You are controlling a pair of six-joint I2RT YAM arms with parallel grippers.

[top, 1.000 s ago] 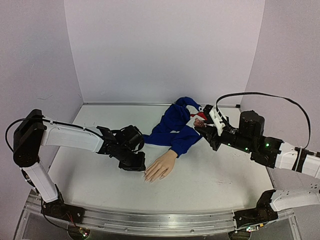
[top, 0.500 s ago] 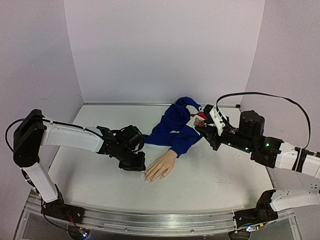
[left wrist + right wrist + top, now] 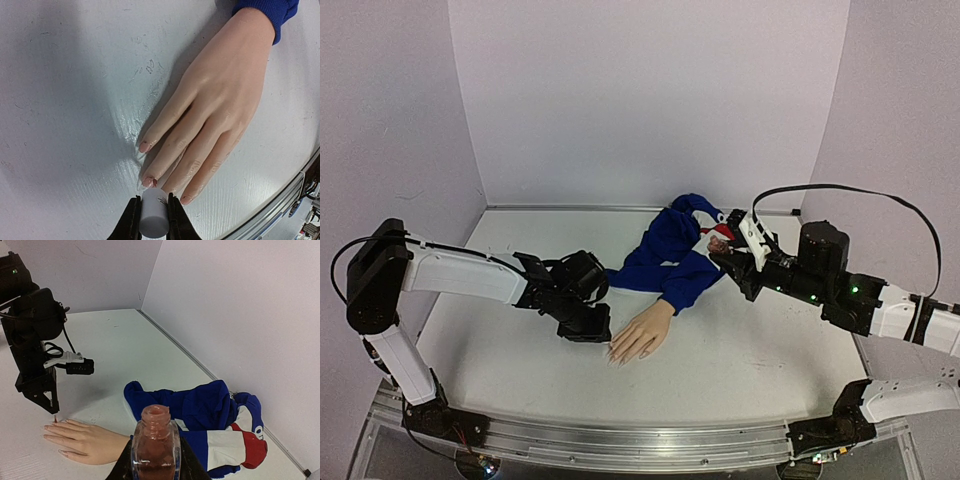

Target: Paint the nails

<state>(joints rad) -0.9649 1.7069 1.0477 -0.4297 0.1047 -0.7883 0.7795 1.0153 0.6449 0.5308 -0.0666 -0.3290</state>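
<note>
The beige mannequin hand (image 3: 212, 100) lies flat on the white table, fingers toward the near edge, its wrist in a blue sleeve (image 3: 672, 250). Its nails (image 3: 145, 146) show at the fingertips; the middle one (image 3: 148, 181) carries a reddish smear. My left gripper (image 3: 152, 202) is shut on the white polish cap (image 3: 153, 216), whose brush tip touches that nail. In the top view the left gripper (image 3: 600, 335) sits just left of the hand (image 3: 642, 331). My right gripper (image 3: 155, 462) is shut on the open pinkish polish bottle (image 3: 155, 445), held upright above the sleeve (image 3: 205, 405).
The blue, white and red garment (image 3: 235, 440) is bunched by the back right wall. The table's metal front rail (image 3: 640, 440) runs well clear of the fingertips. The left arm's black wrist (image 3: 35, 335) stands over the hand (image 3: 87, 440) in the right wrist view.
</note>
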